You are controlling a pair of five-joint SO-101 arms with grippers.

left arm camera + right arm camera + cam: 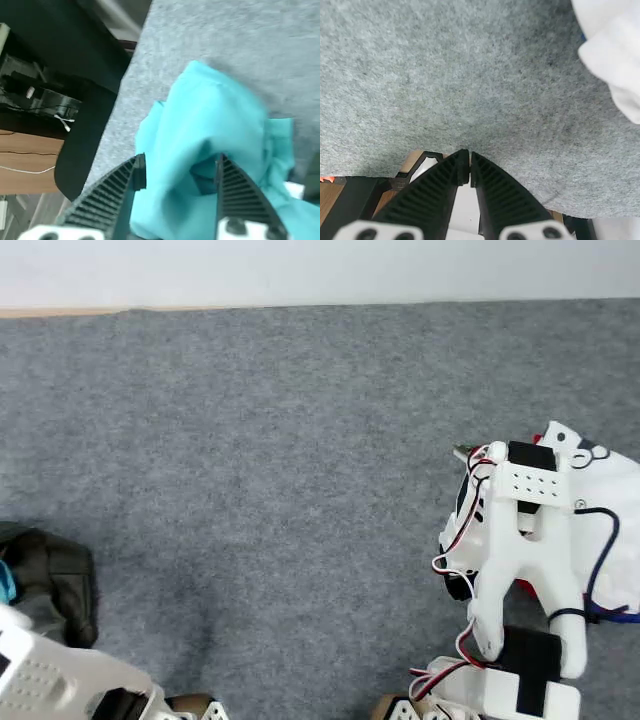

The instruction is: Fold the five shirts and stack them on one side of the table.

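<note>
While poised at the edge of the grey mat (240, 30), found left gripper (180, 160) spread wide astride the crumpled turquoise shirt (215, 115), nothing clamped. Found right gripper (470, 155) pressed closed, empty, beside the white shirt (615, 55). Judged step: pickup for folding; required lowering, then closing on fabric.

Open grey mat (300, 460) mid-table; dark garments (55, 580) at left edge, white shirt (622, 490) at right.

Rough grey felt is laid over the table (300, 440). The turquoise shirt (210, 130) is made of smooth matt cloth; the left gripper (180, 165) is ribbed black plastic.
</note>
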